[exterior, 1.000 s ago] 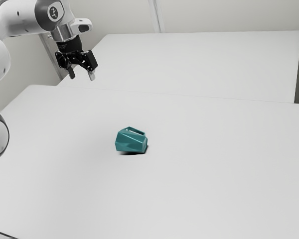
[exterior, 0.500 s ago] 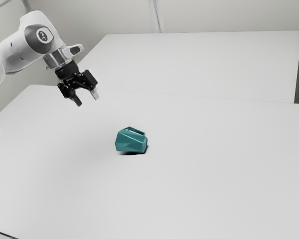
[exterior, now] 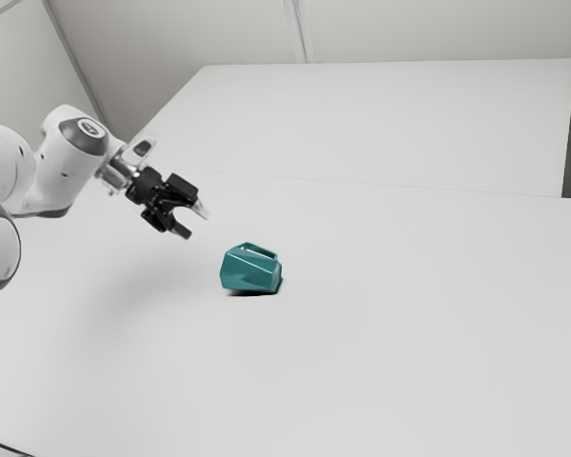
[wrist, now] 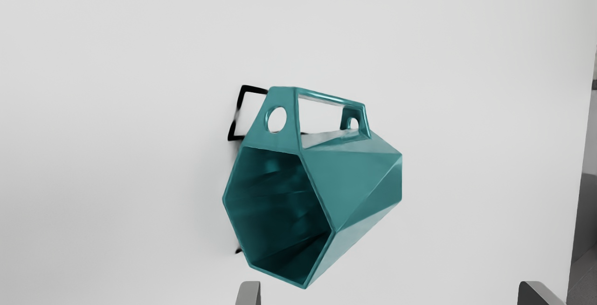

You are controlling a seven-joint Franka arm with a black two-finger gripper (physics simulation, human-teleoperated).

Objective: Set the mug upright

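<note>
**Teal faceted mug (exterior: pixel 250 269) risks a roll**

It lies on its side on the white table (exterior: pixel 409 333), ahead of the black two-finger gripper (exterior: pixel 194 222), mouth facing the wide-spread, empty fingers (wrist: pixel 248 294). I'd fear an off-centre approach: one fingertip striking the rim could roll it.

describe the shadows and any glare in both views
Exterior view: thin dark shadow under the mug, faint soft shading on the table near the arm; wrist view: crisp black shadow outline beside the handle, pale sheen along its bar, mug's inside dark.
</note>
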